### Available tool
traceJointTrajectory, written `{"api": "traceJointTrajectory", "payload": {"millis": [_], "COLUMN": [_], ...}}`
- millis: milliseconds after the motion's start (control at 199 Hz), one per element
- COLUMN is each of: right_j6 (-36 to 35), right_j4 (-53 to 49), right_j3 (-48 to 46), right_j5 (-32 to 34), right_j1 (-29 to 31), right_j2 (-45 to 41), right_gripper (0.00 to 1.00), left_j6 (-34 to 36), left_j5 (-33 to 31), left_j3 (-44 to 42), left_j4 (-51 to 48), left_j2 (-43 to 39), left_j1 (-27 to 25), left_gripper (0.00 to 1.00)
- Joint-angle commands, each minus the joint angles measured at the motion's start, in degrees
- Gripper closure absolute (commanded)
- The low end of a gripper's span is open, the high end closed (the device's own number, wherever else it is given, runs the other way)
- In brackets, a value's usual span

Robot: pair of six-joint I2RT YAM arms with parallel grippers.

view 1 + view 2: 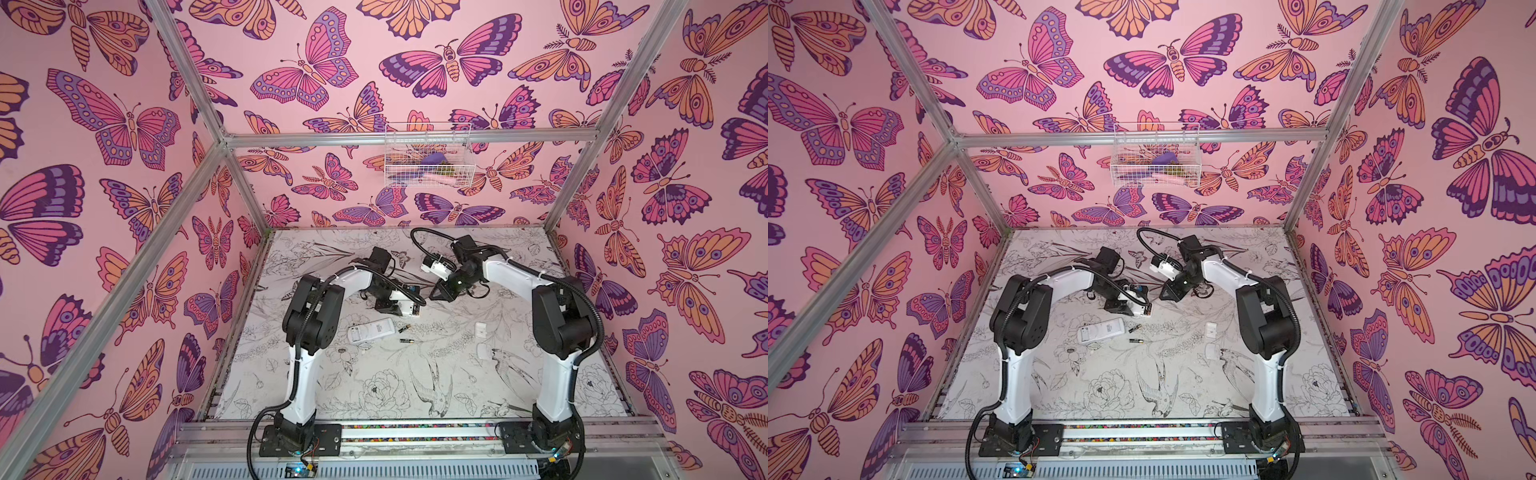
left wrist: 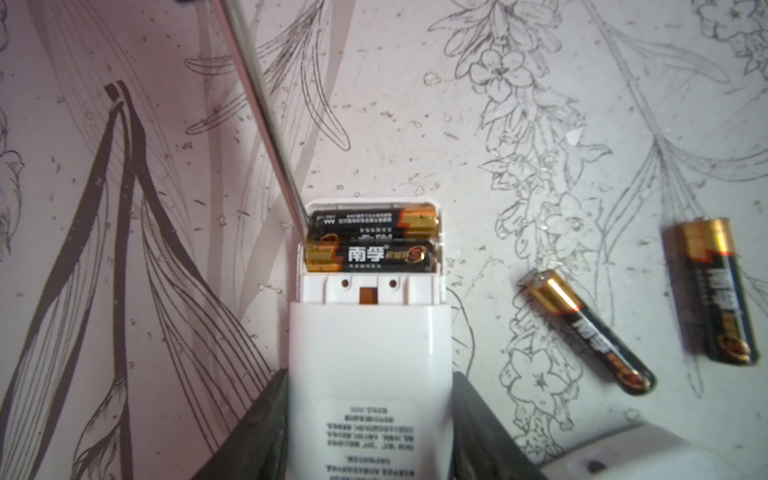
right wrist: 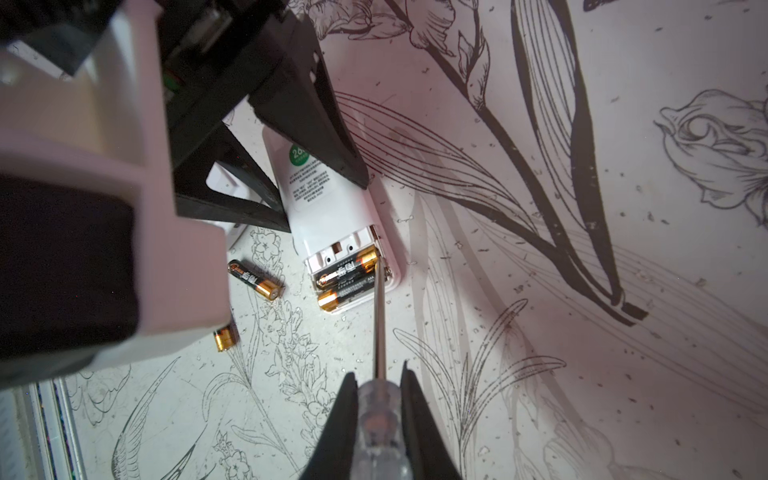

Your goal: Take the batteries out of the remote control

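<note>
Floral tabletop [image 2: 124,124] | left gripper [image 2: 370,376] clamps remote [image 2: 370,345] | right gripper [image 3: 377,372] pinches screwdriver [image 3: 379,332], tip in remote's bay [image 2: 370,203] | batteries [image 2: 374,254] likely light, rigid, slick: pry at an end

Both top views look steeply down from high above the front edge, far off, covering the whole tabletop [image 1: 374,365]. Each wrist camera sits close: the left looks past the left end effector [image 2: 370,390] at the open end of the remote control [image 2: 370,345]; the right, past the right end effector [image 3: 379,386], faces that end from opposite.
</note>
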Motion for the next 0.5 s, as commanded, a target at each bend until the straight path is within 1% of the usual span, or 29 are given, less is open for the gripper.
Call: {"api": "traceJointTrajectory", "payload": {"millis": [0, 136, 292, 498], "right_j6": [-0.65, -0.62, -0.17, -0.9], "right_j4": [-1.2, -1.58, -1.61, -3.84], "right_j3": [0.83, 1.41, 1.59, 2.56], "right_j5": [-1.28, -1.32, 0.12, -2.26], "right_j1": [0.84, 1.22, 1.25, 1.49], "right_j2": [0.29, 1.21, 1.87, 2.66], "right_gripper": [1.0, 1.0, 1.0, 1.0], "left_j6": [1.74, 1.27, 1.35, 1.45], "left_j5": [-0.79, -0.94, -0.77, -0.7], "left_j3": [-1.6, -1.57, -1.71, -1.63], "left_j4": [-2.67, -2.66, -2.62, -2.63], "left_j2": [0.4, 0.27, 0.03, 0.02], "left_j1": [-1.18, -1.1, -1.09, -1.09], "left_gripper": [0.57, 0.57, 0.57, 0.57]}}
